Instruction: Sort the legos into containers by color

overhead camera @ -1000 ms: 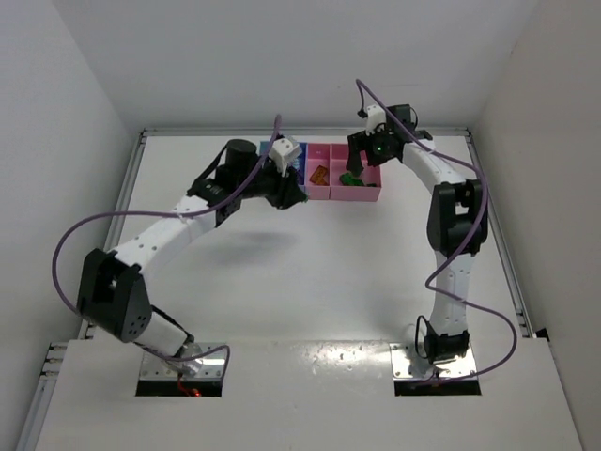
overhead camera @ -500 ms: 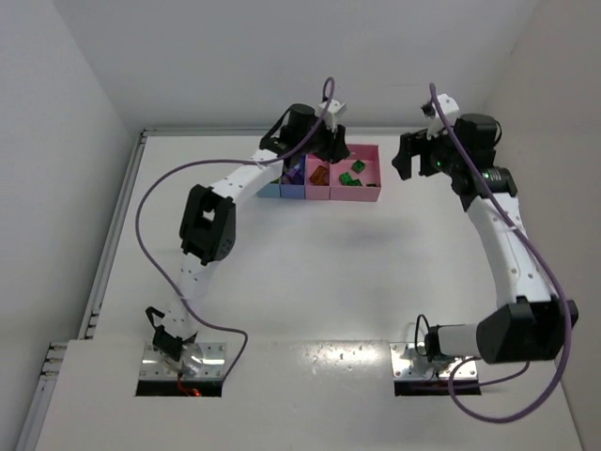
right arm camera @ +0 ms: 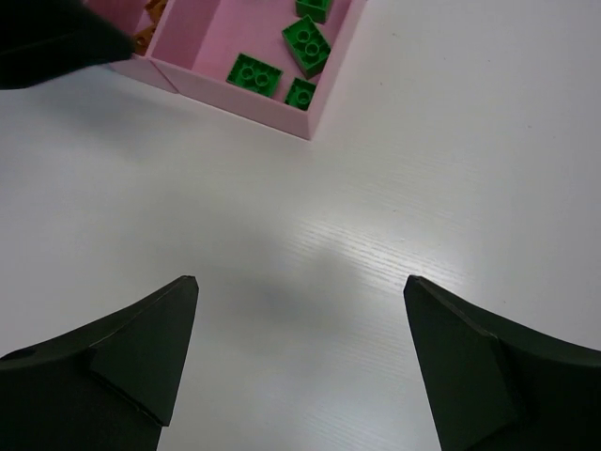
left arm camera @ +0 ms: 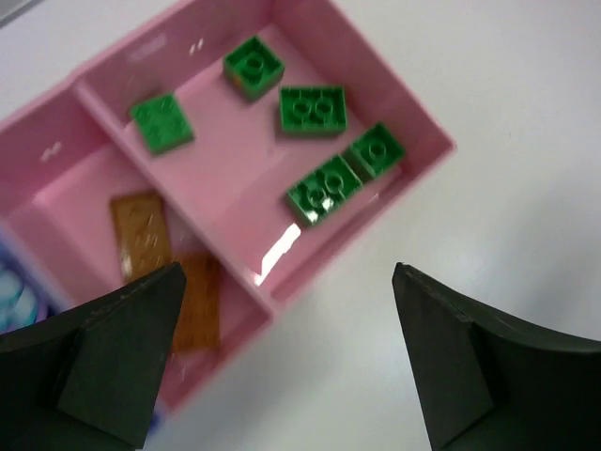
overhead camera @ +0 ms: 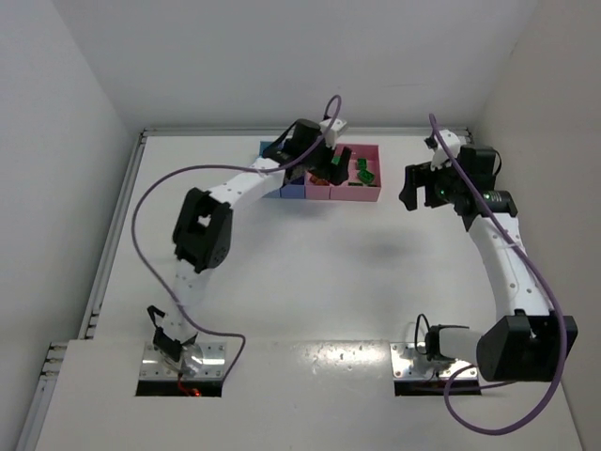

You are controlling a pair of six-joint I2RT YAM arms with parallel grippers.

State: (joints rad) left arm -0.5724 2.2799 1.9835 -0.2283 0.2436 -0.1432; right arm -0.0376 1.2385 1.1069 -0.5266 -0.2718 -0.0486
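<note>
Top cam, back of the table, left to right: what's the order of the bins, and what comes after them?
light blue bin → blue-purple bin → narrow pink bin → wide pink bin holding green legos → right gripper, fingers apart over bare table

Glossy pink plastic bins (left arm camera: 399, 94), green plastic bricks (left arm camera: 313, 109), smooth white table (right arm camera: 376, 244), faintly grained

Overhead view; wrist views over containers (left arm camera: 235, 150)

The left arm reaches the counter's far edge, black left end effector (left arm camera: 288, 274) spread wide; black right end effector (right arm camera: 300, 282) likewise.
</note>
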